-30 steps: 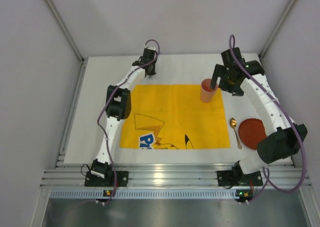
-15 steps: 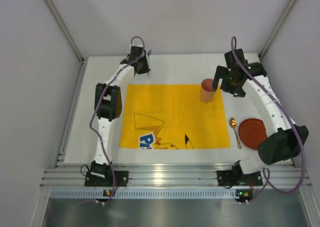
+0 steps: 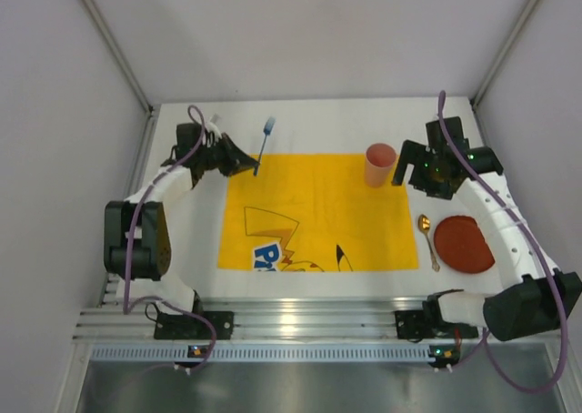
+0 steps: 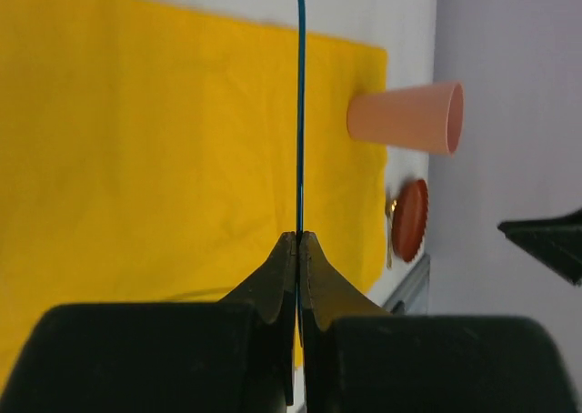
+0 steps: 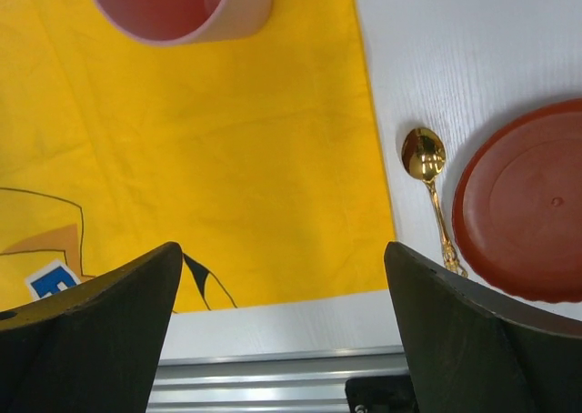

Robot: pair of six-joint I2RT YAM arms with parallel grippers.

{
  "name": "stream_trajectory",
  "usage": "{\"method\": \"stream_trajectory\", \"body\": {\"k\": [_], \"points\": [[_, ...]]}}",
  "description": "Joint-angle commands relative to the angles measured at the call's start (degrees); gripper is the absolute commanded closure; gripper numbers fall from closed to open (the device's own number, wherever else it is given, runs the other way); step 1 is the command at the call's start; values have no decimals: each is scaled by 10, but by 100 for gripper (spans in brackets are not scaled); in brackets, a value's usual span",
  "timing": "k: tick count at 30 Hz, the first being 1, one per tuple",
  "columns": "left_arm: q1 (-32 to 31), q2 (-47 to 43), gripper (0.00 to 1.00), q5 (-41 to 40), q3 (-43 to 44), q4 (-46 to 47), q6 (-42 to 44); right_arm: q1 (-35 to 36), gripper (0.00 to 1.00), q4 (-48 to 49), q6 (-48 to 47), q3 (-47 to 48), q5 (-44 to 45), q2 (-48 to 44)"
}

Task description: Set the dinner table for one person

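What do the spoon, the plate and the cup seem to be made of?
The spoon looks like polished gold-coloured metal: its bowl mirrors the surroundings. The plate seems matte red-brown plastic, with a moulding dot at its centre. The cup is probably plastic too: smooth salmon pink with a soft sheen.

Left arm (image 3: 164, 187) bent toward far left, left gripper (image 4: 298, 240) pinched on blue utensil (image 4: 298, 113). Right arm (image 3: 509, 226) at right, right gripper (image 5: 282, 249) wide apart.
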Motion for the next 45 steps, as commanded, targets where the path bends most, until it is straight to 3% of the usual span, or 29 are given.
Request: {"method": "stream_trajectory", "body": {"k": [1,7,16,21,24,26,30,38,40,45], "points": [[-10,-104,100,63,-120,15,-16,-7,7,35,-1,-30,-34,-42],[-10,-265,100,-34,-253,-63,12,3,7,34,0,-60,-47,-70],[-10,-326,100,-132,-382,-30,-32,30,6,19,-6,-91,-30,-103],[-10,-326,84,-140,-427,-9,-34,31,5,15,-4,-130,-29,-124],[-10,-321,61,-146,-426,-13,-32,31,5,15,-4,-141,-26,-127],[-10,-324,3,-146,-411,-29,-28,31,4,15,-4,-144,-16,-126],[-10,-342,1,-175,-359,-74,-13,14,0,12,9,-167,-4,-119],[-9,-296,1,-220,-214,-108,23,-94,3,104,34,-272,-111,-33],[-9,-265,1,-202,-184,-111,38,-136,7,115,31,-273,-102,7],[-9,-207,2,-183,-145,-119,63,-158,10,108,29,-249,-55,71]]}}
